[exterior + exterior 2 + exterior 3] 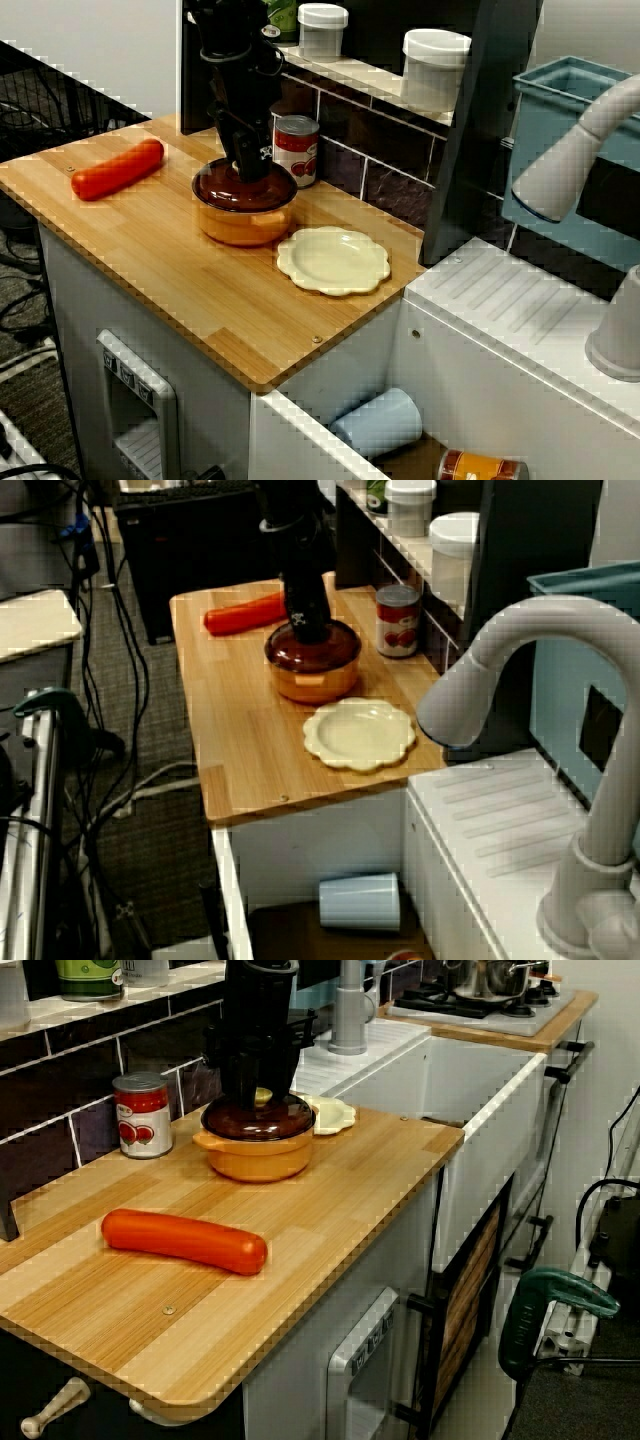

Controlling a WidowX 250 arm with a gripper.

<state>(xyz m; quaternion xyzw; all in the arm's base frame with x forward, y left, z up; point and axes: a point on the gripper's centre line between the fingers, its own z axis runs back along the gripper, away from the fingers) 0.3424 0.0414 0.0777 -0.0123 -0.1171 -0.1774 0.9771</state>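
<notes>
Black gripper (247,172) points straight down onto the dark brown glass lid (215,188) of the round orange pot (245,228). The pot sits mid-way along the pale wood counter (180,290), lid on.

Gripper opening: in the low view from the counter's end, a pale knob (263,1096) shows between the fingers. Can't tell whether they actually pinch it, since it's black on dark glass.

Handling, my read:
- lid: stiff, smooth, breakable, fairly light. The centre knob is the only real hold, as the rim sits on top of the pot.
- pot: rigid and probably heavier. Its walls are slick, so hold it by the short side lug (311,681).

Count:
- 1 pot, 1 lid
- 1 red-label tin can (296,150), just behind the pot by the tiles
- 1 cream scalloped plate (333,260), just beside the pot
- 1 long red sausage (118,170), well apart
- 2 white-lidded jars (322,28) on the shelf
</notes>
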